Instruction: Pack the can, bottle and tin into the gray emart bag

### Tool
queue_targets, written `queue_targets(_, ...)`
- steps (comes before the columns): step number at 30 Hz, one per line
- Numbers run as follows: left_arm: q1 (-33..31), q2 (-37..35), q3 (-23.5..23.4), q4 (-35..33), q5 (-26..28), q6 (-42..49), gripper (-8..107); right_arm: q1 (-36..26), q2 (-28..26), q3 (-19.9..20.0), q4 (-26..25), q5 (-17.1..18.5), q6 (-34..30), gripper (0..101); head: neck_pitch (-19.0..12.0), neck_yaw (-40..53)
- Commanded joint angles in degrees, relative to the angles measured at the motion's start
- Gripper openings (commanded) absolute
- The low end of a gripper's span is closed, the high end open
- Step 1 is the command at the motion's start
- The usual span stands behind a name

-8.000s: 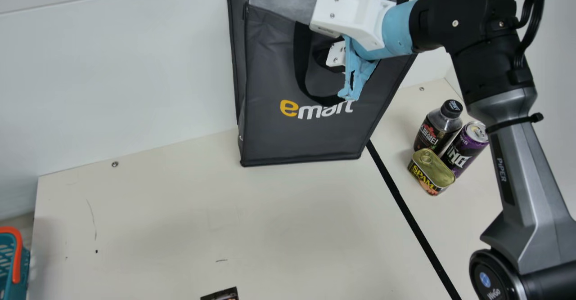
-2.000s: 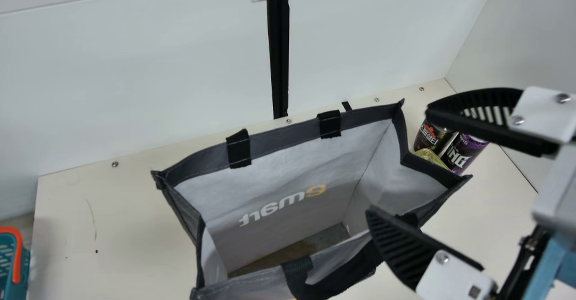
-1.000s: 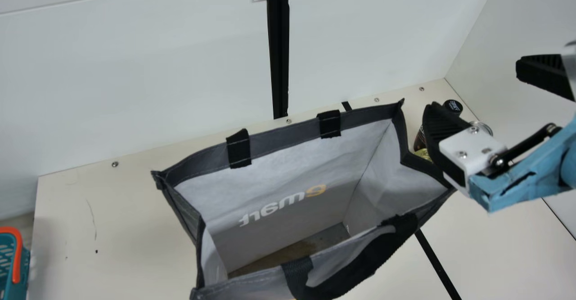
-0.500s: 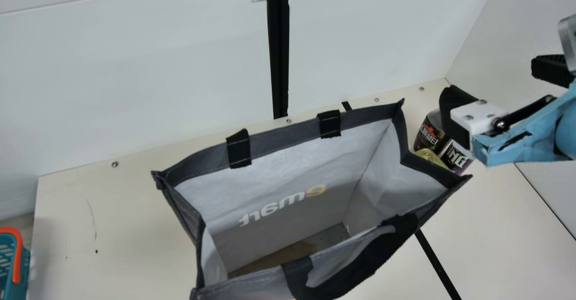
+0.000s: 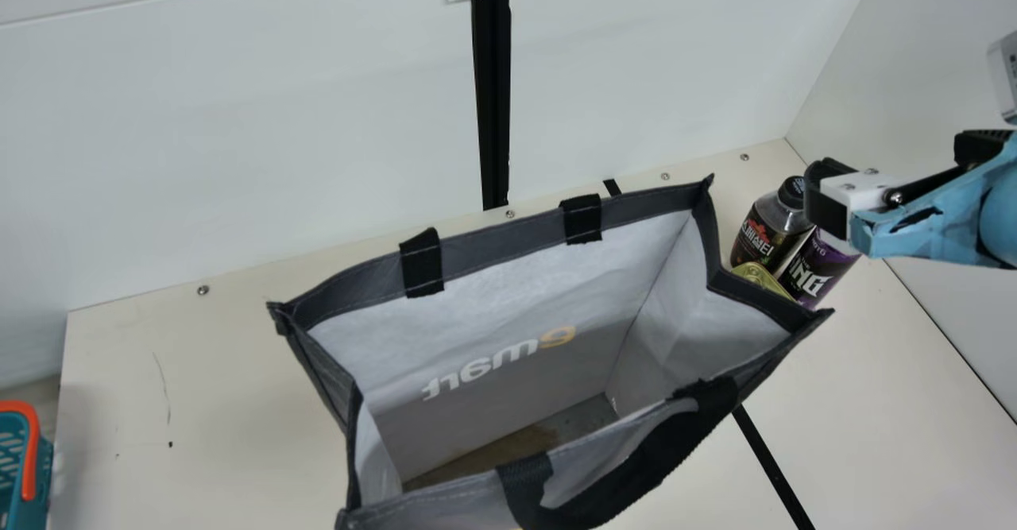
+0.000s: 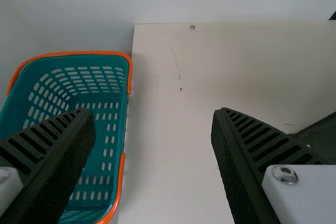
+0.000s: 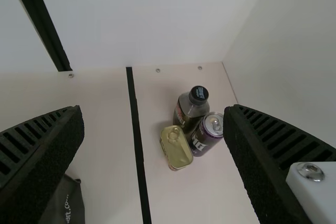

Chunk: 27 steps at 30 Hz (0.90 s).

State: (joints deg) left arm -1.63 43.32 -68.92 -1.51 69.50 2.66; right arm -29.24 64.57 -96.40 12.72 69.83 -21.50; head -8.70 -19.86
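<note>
1. While the purple can (image 7: 207, 136), black-capped bottle (image 7: 190, 109) and gold-topped tin (image 7: 176, 148) stand bunched together on the table (image 7: 105, 171), my right gripper (image 7: 153, 114) is the nearer hand; its fingers are parted, with nothing between them.
2. Ahead of those fingertips and lower lies the trio, off their midline; I judge I must shift across toward it before going down.
3. Bottle and can have upright long axes, so I'd reckon on one finger to each side; how they crowd each other could block a fingertip.
4. Some way left of the tin, the gray emart bag (image 5: 500, 248) gapes upward; my left gripper (image 6: 152, 113), released and empty, is well apart from all three.
</note>
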Motion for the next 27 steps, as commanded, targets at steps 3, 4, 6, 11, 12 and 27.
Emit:
queue_targets(3,0.0,0.0,0.0,0.0,0.0,0.0,90,-1.54,0.34,1.42,0.27,0.07,-0.31,91,-1.3,-0.14)
queue_targets(4,0.0,0.0,0.0,0.0,0.0,0.0,90,-1.86,0.43,1.79,0.26,0.07,-0.37,91,-1.3,-0.14)
queue_targets(6,0.0,0.0,0.0,0.0,0.0,0.0,90,-2.39,0.55,2.49,0.17,0.07,-0.46,91,-1.3,-0.14)
queue_targets(11,0.0,0.0,0.0,0.0,0.0,0.0,90,-3.48,0.78,4.08,-0.33,0.07,-0.59,91,-1.3,-0.14)
queue_targets(12,0.0,0.0,0.0,0.0,0.0,0.0,90,-3.66,0.82,4.37,-0.47,0.07,-0.57,91,-1.3,-0.14)
queue_targets(27,0.0,0.0,0.0,0.0,0.0,0.0,90,-5.19,0.98,6.22,-1.16,-0.03,-0.65,91,-1.3,-0.14)
